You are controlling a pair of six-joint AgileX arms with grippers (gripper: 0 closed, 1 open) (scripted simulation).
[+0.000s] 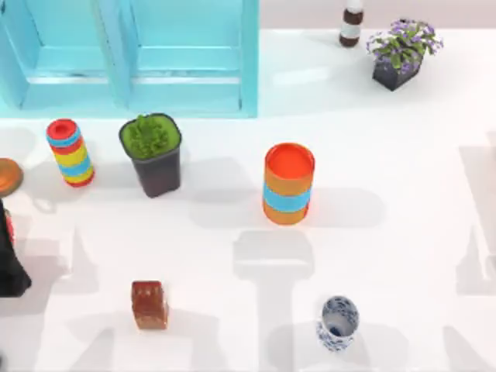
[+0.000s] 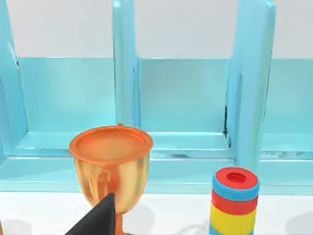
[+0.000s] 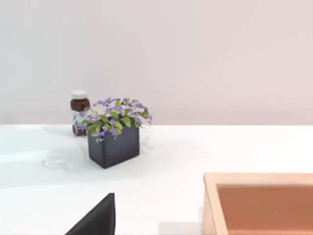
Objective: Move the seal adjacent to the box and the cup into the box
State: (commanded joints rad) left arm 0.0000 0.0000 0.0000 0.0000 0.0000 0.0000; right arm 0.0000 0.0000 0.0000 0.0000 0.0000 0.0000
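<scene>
The seal (image 1: 149, 304), a glossy reddish-brown speckled block, stands on the white table at the front left. The cup (image 1: 338, 322), white with a blue pattern, stands at the front, right of centre. The box (image 3: 259, 203), light wood with an open top, appears in the right wrist view, close to my right gripper (image 3: 98, 218), of which a dark part shows at the picture's edge. My left arm (image 1: 11, 267) is at the table's far left edge, left of the seal and apart from it. A dark part of my left gripper (image 2: 98, 219) shows before a goblet.
A turquoise rack (image 1: 132, 54) fills the back left. In front of it stand a striped cylinder (image 1: 70, 153), a green plant pot (image 1: 153, 153) and an orange goblet (image 2: 110, 164). An orange cylinder (image 1: 288, 184) stands mid-table. A purple flower pot (image 1: 401, 53) and a brown bottle (image 1: 351, 25) sit back right.
</scene>
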